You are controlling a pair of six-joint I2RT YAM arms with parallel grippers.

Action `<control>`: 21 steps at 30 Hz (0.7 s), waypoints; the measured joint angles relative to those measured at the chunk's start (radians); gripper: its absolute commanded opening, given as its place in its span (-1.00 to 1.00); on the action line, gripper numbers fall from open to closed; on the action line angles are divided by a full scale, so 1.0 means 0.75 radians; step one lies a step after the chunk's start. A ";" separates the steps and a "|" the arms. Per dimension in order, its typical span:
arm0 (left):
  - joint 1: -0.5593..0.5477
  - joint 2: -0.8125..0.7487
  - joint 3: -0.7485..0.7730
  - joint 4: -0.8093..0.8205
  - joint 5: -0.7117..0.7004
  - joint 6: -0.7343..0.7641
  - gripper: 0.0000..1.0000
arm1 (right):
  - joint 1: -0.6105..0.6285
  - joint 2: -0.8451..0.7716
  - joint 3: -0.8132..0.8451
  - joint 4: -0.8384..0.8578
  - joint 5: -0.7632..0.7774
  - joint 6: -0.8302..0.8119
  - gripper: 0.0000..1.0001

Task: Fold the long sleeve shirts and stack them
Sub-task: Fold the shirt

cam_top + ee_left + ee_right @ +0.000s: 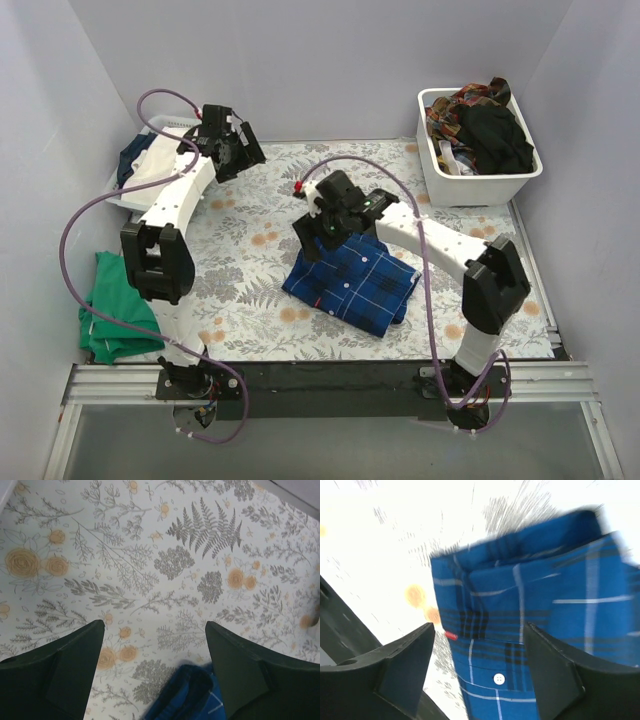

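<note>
A dark blue plaid long sleeve shirt (355,282) lies folded on the floral table cloth (250,280), right of centre. My right gripper (316,240) hovers over the shirt's far left corner. In the right wrist view the right gripper (479,627) is open, with the plaid cloth (520,630), a white button and a small red tag below it and nothing held. My left gripper (245,158) is up at the back left, apart from the shirt. In the left wrist view the left gripper (154,625) stands open over bare cloth, and a blue plaid edge (187,695) shows at the bottom.
A folded green garment (115,305) lies at the left edge. A white tray (135,195) with dark and white clothes sits at the back left. A white bin (480,180) of mixed clothes stands at the back right. White walls enclose the table.
</note>
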 measured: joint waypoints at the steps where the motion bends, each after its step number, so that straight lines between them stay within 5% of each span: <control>1: -0.001 -0.031 -0.036 0.006 0.017 0.010 0.65 | -0.013 -0.034 0.016 0.013 0.014 0.019 0.64; 6: -0.015 -0.182 -0.224 0.038 0.125 0.072 0.67 | -0.115 -0.174 -0.023 0.065 0.042 0.138 0.64; 11: -0.131 -0.252 -0.388 0.078 0.254 0.160 0.68 | -0.302 -0.346 -0.321 0.050 0.102 0.249 0.63; 21: -0.374 -0.152 -0.460 0.133 0.533 0.229 0.57 | -0.494 -0.603 -0.623 -0.022 0.208 0.427 0.61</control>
